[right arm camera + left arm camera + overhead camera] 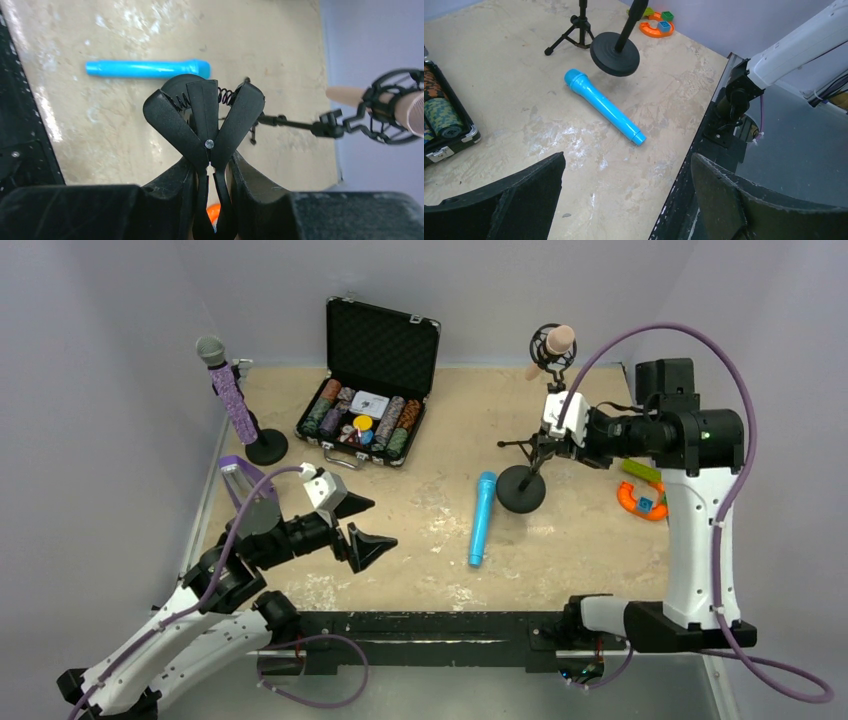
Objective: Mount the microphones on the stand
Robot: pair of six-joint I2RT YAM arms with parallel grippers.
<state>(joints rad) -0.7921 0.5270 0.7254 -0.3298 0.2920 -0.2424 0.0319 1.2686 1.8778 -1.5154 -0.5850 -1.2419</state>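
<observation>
Microphones: purple mic (228, 390) and pink mic (553, 348) mounted; blue mic (482, 517) lies loose. Your right gripper (209, 170) pinches the clip (206, 117); left gripper (366, 527) gapes empty.

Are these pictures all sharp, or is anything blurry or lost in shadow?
Top view: soft, even light, barely any shadows. Left wrist view: blue microphone crisp, the camera's own fingers nearly black. Right wrist view: black clip sharp up close, pink microphone at the edge a bit soft.
</observation>
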